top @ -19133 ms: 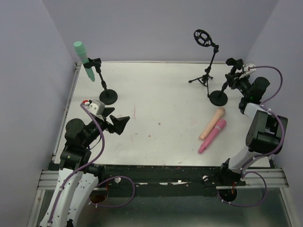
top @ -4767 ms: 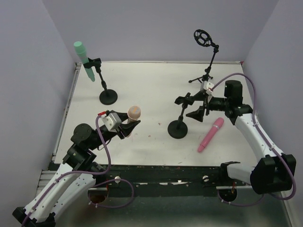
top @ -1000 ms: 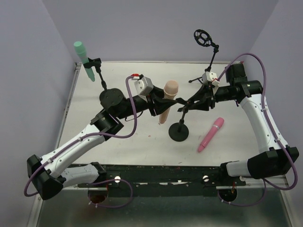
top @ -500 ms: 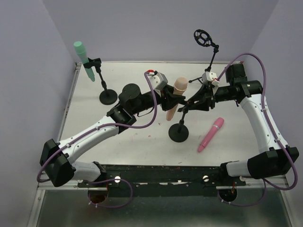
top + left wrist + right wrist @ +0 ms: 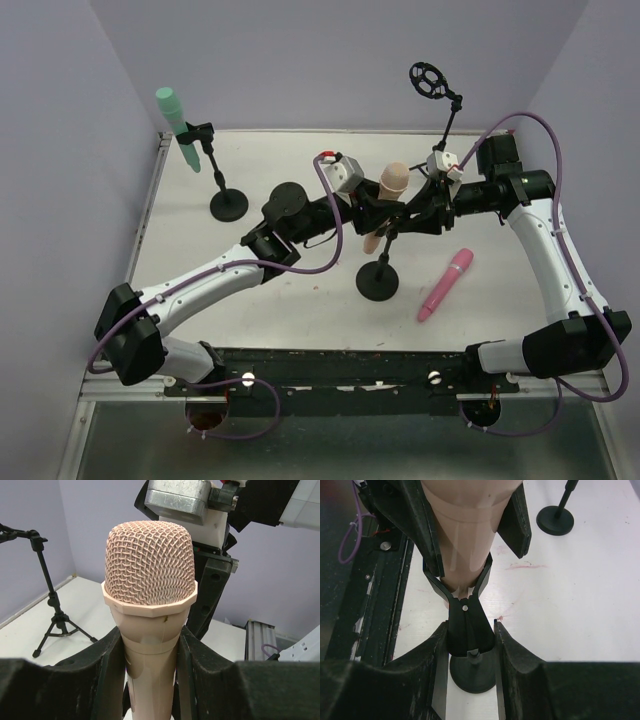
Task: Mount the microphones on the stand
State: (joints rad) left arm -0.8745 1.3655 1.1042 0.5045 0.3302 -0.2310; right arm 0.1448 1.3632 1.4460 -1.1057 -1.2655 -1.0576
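Microphones three: mint (image 5: 172, 118) clipped on stand (image 5: 228, 205), pink (image 5: 446, 285) lying, peach (image 5: 150, 580) grasped by left tool (image 5: 150, 650); right tool (image 5: 470, 635) grasps clip (image 5: 467, 615).

no readable text, no labels, no brand marks, no numbers on anything in view

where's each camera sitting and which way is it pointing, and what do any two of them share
Top external: fixed above and behind the arm bases, looking down on the white table; both arms show whole, left claw and right claw meeting mid-table.
Left wrist: on the left arm, looking along its own fingers at the peach microphone they clamp, tripod stand behind.
Right wrist: on the right arm, looking down past its fingers at the stand clip they grip.
Shared: both wrist views show the peach microphone.
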